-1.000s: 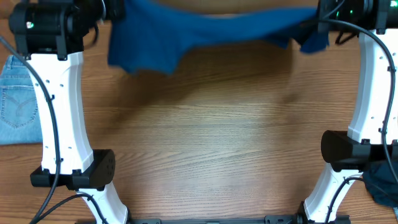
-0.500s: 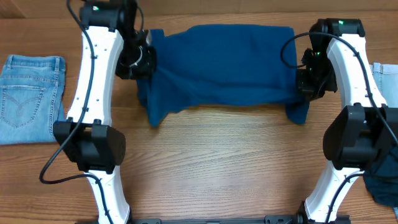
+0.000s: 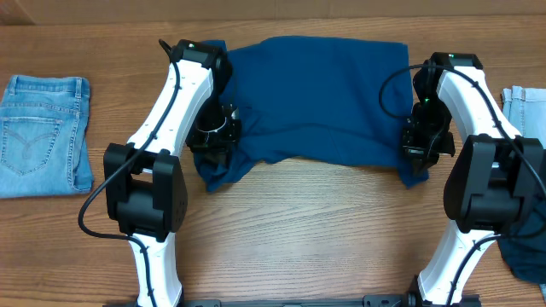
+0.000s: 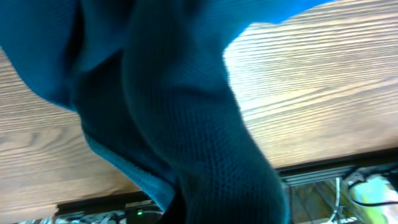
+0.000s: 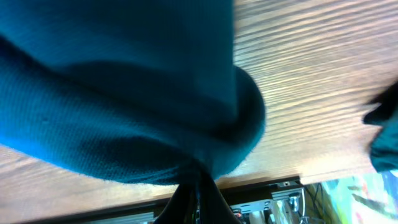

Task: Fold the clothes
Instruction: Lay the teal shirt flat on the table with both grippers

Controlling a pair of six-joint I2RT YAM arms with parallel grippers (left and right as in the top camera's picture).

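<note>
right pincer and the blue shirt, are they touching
Touching. The right wrist view shows the blue shirt gathered into a bunch and pinched in the shut right pincer.

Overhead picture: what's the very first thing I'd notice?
A big deep blue shirt is spread across the far half of the wooden table, with the left arm and right arm each pinching one side in shut jaws. Light-blue jeans lie flat at the table's left edge.
</note>
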